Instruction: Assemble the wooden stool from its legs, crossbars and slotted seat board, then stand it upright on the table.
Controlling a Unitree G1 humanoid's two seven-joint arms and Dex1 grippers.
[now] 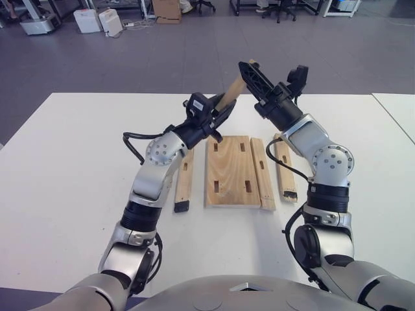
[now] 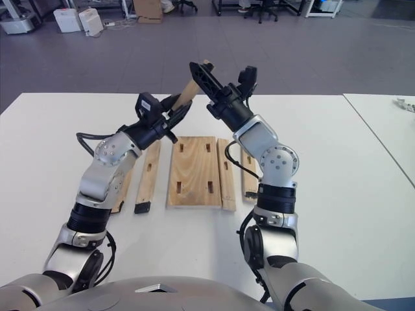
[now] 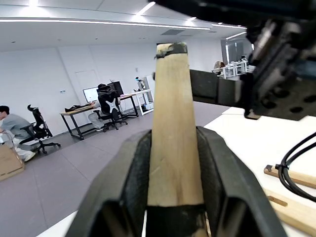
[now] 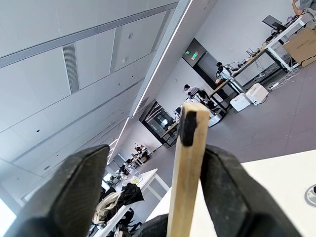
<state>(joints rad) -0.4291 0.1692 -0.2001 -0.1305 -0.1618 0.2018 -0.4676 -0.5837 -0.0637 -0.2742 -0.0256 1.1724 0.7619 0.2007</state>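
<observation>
Seat board [image 1: 228,170] on table [image 1: 65,162], legs left and right

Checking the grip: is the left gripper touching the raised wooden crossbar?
Touching. In the left wrist view the left gripper has its fingers pressed flat against both sides of the wooden crossbar.

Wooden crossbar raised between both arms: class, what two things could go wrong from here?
1. The right gripper has its fingers spread around the wooden crossbar's top end, with a gap on one side. If the left gripper lets go early, the crossbar may fall toward the seat board.
2. Both grippers crowd one short crossbar, so their fingers might knock together or twist it askew.
</observation>
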